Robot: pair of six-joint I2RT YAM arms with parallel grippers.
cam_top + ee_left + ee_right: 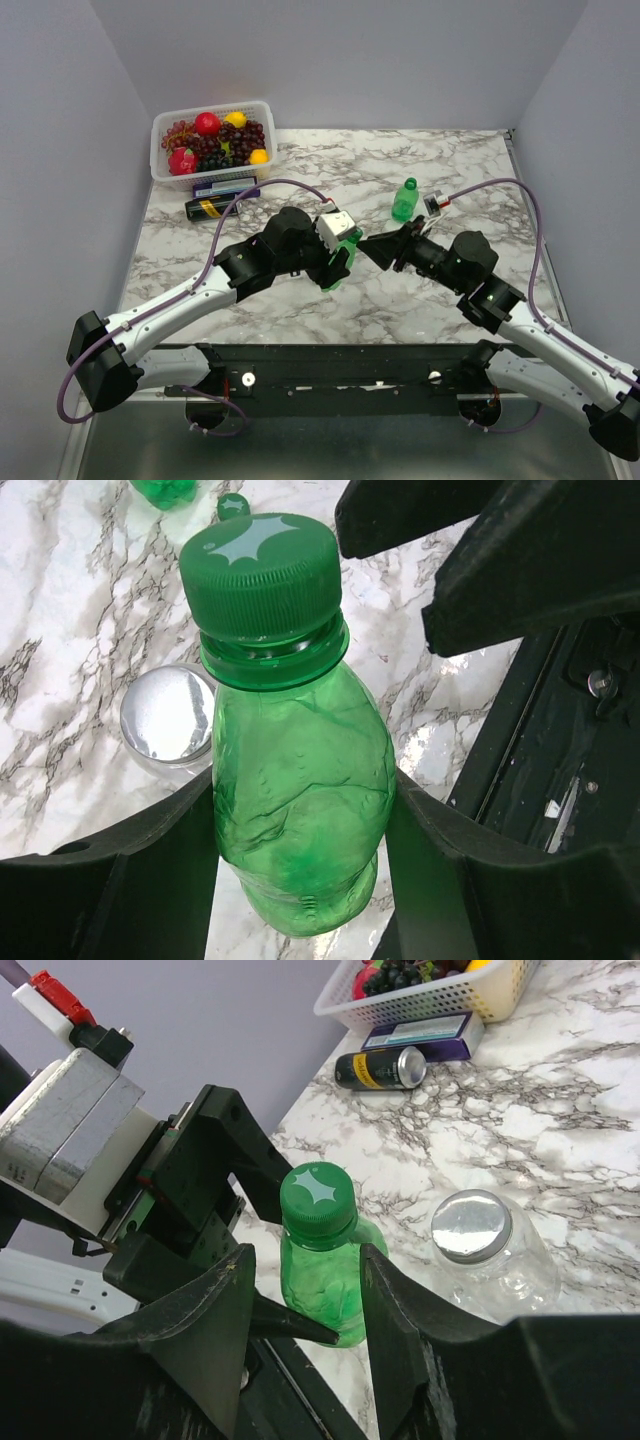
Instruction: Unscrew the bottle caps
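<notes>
L fingers [130, 880] clamp green bottle [300, 780]; R fingers [200, 1330] apart by its cap [318, 1195], contact unclear.

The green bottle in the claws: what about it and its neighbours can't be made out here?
- Top view: the green bottle is mostly hidden by the arms, and the clear bottle beside it is covered entirely.
- Left wrist view: a second green bottle is cut off by the top edge.
- Right wrist view: the label on the can is too small to read.
</notes>
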